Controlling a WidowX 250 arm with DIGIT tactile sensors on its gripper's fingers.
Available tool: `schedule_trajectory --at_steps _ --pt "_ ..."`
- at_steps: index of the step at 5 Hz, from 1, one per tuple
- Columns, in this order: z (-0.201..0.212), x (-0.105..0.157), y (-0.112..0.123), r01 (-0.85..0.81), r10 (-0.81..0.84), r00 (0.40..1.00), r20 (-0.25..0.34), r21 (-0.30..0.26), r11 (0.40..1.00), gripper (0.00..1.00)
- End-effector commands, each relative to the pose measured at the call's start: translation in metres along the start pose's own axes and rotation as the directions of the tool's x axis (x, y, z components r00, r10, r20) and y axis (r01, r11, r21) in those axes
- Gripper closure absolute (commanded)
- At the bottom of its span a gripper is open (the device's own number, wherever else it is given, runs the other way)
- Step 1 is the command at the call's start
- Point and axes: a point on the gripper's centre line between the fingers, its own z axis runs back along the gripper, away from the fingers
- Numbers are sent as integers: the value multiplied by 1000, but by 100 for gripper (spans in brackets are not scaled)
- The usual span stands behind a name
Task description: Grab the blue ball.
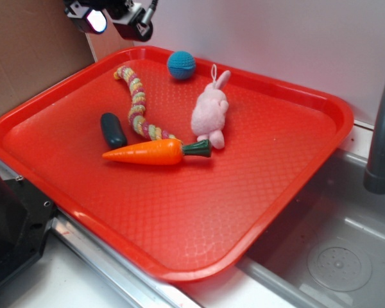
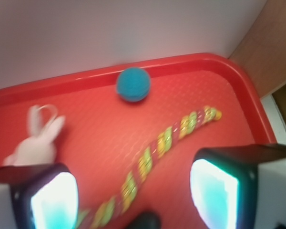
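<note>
The small round knitted blue ball (image 2: pixel 133 84) sits ahead of the pincer (image 2: pixel 133 191), whose fingers are spread wide. It looks soft and light; squeeze its middle.

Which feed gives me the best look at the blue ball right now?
The exterior view: the blue ball is sharp there, lying free near the tray's far rim, above the pink bunny. The wrist view shows the ball larger and unobstructed, ahead of the open gripper, but blurred.
</note>
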Motion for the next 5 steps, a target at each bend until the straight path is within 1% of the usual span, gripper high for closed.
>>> schedule_trajectory --at_steps 1,2,3,4,5 --pt "-35 33 7 -5 -1 998 66 89 996 0" --pt "-55 43 11 -3 -3 997 72 84 996 0" --pt "-68 52 10 7 -13 998 67 90 996 0" --pt "-84 60 8 50 -56 997 61 96 994 0" --pt "-99 63 6 92 -95 995 41 71 993 0"
